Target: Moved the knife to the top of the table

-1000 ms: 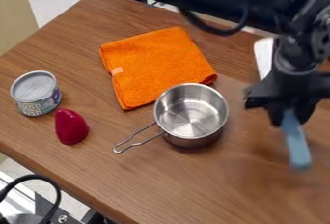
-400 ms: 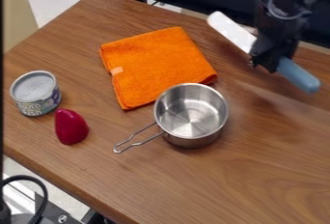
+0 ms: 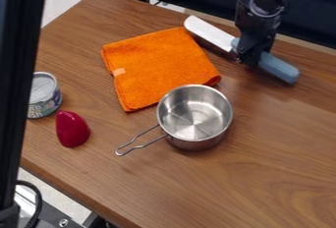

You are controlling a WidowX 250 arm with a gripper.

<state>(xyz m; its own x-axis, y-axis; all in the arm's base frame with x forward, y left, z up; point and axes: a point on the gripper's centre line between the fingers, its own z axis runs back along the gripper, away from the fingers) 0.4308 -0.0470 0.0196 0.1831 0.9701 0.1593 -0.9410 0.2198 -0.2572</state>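
At the upper right of the camera view, my gripper [image 3: 247, 61] is shut on the knife [image 3: 278, 68], around the near end of its blue handle. The white blade points up and left, its tip close to the orange cloth's top corner. The blue handle end lies to the lower right of the gripper. The knife is low over the far part of the wooden table [image 3: 282, 138]; whether it touches the surface I cannot tell.
An orange cloth [image 3: 157, 67] lies left of the knife, and a steel pot [image 3: 195, 116] stands below it. A red object [image 3: 71, 129] and a can [image 3: 44, 96] are at the left. A dark upright bar crosses the left edge.
The gripper has carried the knife from the right side up and left toward the table's far edge, turning the blade toward the upper left. A dark bar has come in at the left.
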